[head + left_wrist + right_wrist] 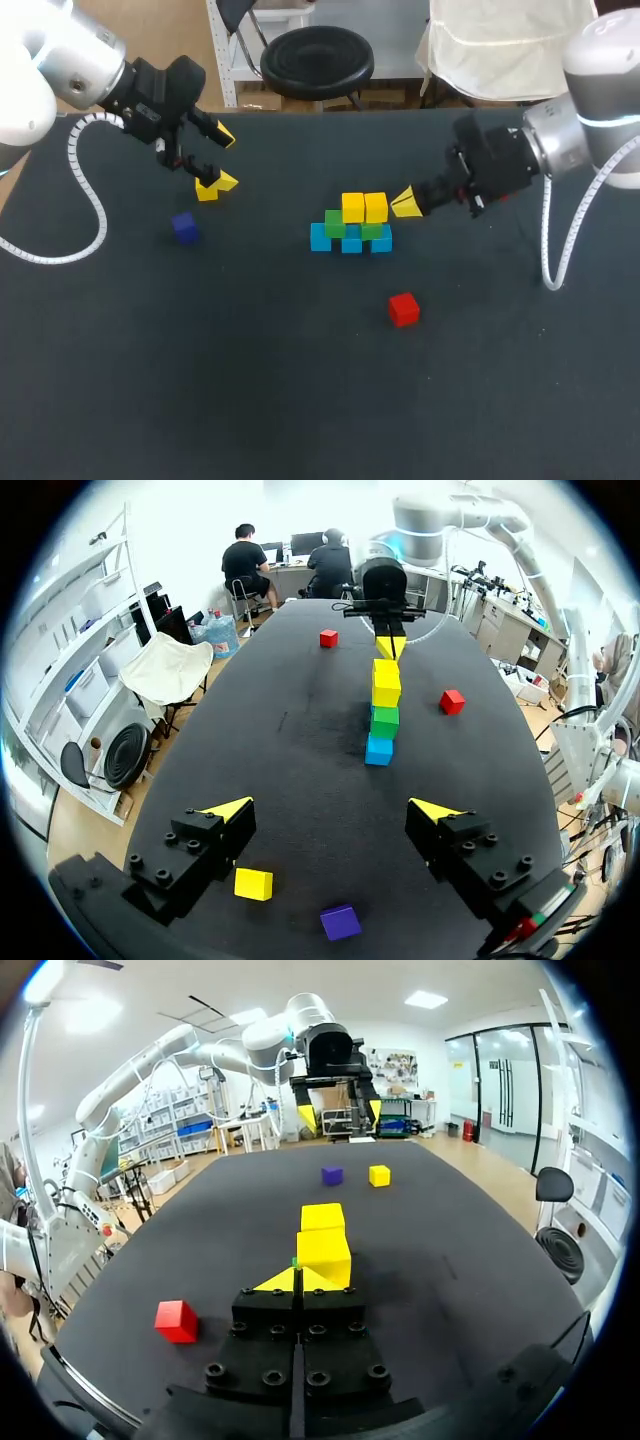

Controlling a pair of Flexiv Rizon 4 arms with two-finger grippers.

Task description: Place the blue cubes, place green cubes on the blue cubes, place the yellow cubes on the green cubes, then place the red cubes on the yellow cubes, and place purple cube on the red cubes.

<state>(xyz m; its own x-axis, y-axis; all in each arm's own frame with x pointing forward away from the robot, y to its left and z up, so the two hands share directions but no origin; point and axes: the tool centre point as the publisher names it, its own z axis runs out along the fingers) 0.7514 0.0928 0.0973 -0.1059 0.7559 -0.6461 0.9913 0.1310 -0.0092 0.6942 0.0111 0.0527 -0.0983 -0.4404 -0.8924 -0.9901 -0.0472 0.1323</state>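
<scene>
Now the right end effector (405, 203), closed and empty, sits just beside the yellow cubes (363, 208) atop the green cubes (336, 222), so any nudge could topple them, while the left end effector (218, 160) hangs open.

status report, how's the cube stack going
left gripper open over loose yellow cube and purple cube. right gripper shut, empty, beside stacked yellow cubes. red cube loose, not yet placed. nothing in the way.
</scene>
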